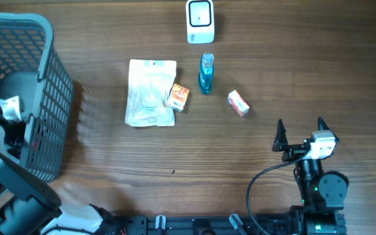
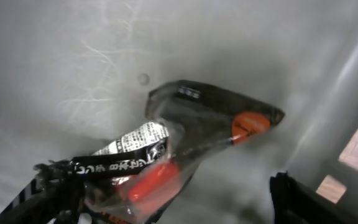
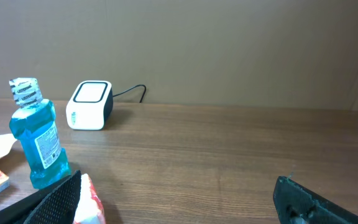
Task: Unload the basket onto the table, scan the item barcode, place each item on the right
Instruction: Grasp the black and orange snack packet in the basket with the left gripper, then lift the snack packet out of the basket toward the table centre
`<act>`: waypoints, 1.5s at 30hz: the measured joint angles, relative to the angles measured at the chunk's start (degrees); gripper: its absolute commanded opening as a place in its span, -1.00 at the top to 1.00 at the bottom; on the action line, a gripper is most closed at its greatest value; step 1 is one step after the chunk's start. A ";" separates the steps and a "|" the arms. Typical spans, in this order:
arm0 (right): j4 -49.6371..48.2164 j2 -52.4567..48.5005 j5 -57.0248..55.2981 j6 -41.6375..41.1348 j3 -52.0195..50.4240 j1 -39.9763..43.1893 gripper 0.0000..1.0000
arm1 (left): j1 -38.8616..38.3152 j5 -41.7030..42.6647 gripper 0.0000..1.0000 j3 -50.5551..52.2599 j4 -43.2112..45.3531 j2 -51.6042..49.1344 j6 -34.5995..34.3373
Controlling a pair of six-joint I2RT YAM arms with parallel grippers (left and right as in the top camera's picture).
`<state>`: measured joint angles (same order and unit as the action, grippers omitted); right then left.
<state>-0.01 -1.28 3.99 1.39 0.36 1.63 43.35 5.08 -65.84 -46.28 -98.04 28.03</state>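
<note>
1. While the left arm [image 1: 15,183] reaches down into the grey basket [image 1: 57,98] at the left edge of the worktop [image 1: 175,170], its jaws stand apart on either side of a clear packet [image 2: 185,137]. Nothing is clamped.
2. The packet lies flat on the basket floor, near the latticed wall. One jaw sits under or against its lower-left end; I cannot tell which.
3. Judgement: the jaws are spread more along the packet's length than across its width, which fits either a pick-up or a release.
4. The right jaws are wide apart and empty, over bare worktop well apart from the goods, probably to keep the scanning area free.
5. The scanner [image 1: 200,21] stands at the far edge. An upright blue bottle [image 1: 205,73], a white pouch [image 1: 151,93], an orange box [image 1: 178,96] and a red-and-white box [image 1: 238,102] sit near it, apparently staged within reach.
6. In the left wrist view the packet's long axis runs from lower left to upper right, and its orange-tipped end points at the basket wall. A black printed band faces up, and no barcode is legible.
</note>
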 measured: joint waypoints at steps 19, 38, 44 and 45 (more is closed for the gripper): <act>0.02 0.00 0.00 0.00 0.00 0.00 -1.00 | 0.00 0.59 -0.08 0.63 0.66 -4.72 0.66; 0.02 0.00 0.00 0.00 0.00 0.00 -1.00 | -0.11 5.03 0.92 -6.67 0.90 -2.34 -12.35; 0.02 0.00 0.00 0.00 0.00 0.00 -1.00 | -0.11 12.44 0.92 -9.25 2.67 6.58 -14.58; 0.02 0.00 0.00 0.00 0.00 0.00 -0.99 | -0.11 14.03 0.92 -9.25 3.37 7.85 -14.71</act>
<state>0.01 -1.28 3.99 1.39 0.36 1.63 43.24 19.11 -75.09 -42.92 -90.19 13.32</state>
